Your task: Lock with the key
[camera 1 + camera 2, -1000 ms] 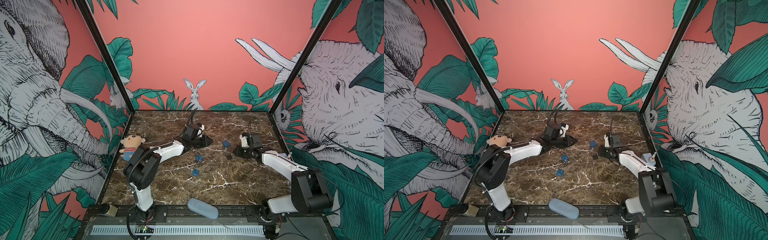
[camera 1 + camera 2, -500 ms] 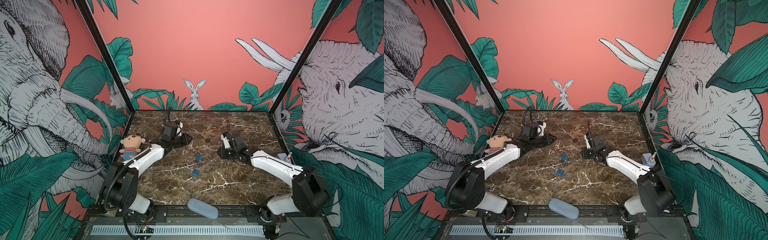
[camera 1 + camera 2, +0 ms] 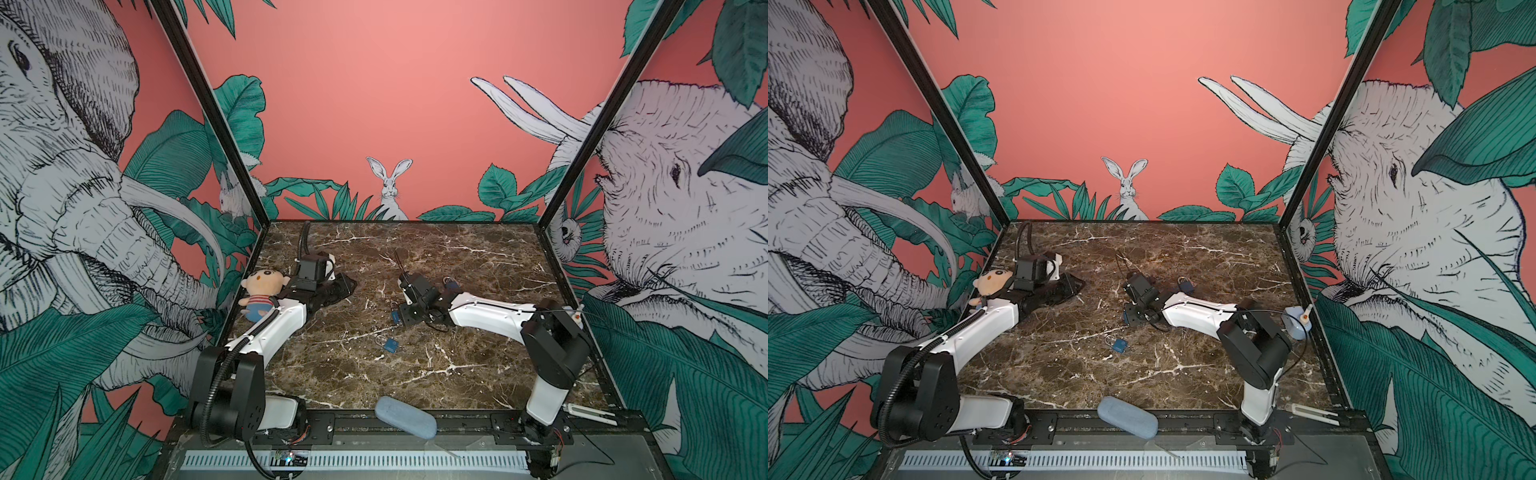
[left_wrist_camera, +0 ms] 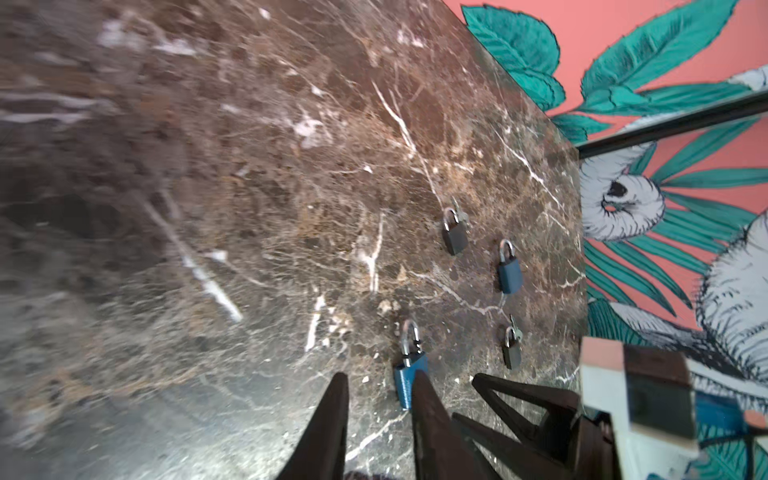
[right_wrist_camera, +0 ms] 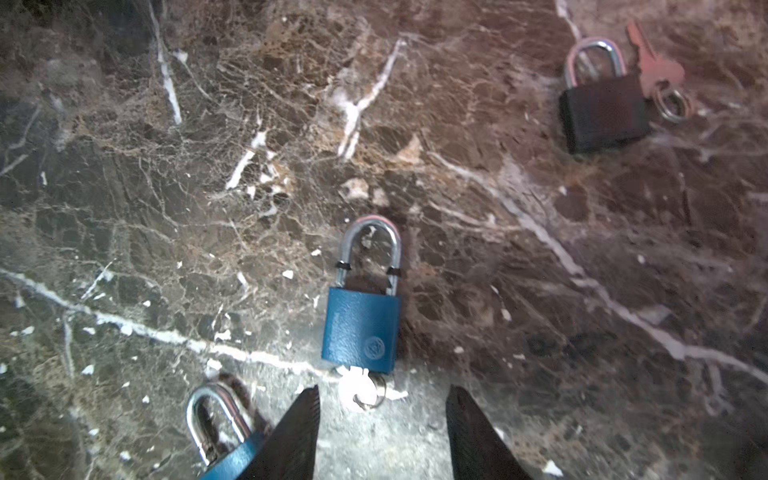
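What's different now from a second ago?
The left claw and right claw both swung leftward in both top views; the right one also came nearer the front and stands open before a blue padlock with its key in. Nothing visibly grabbed. The other padlocks and doll stayed put.

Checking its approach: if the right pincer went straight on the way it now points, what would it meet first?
Most likely the silver key sticking out of the blue padlock, which lies just ahead of the open right pincer. How high the pincer is above it is unclear.
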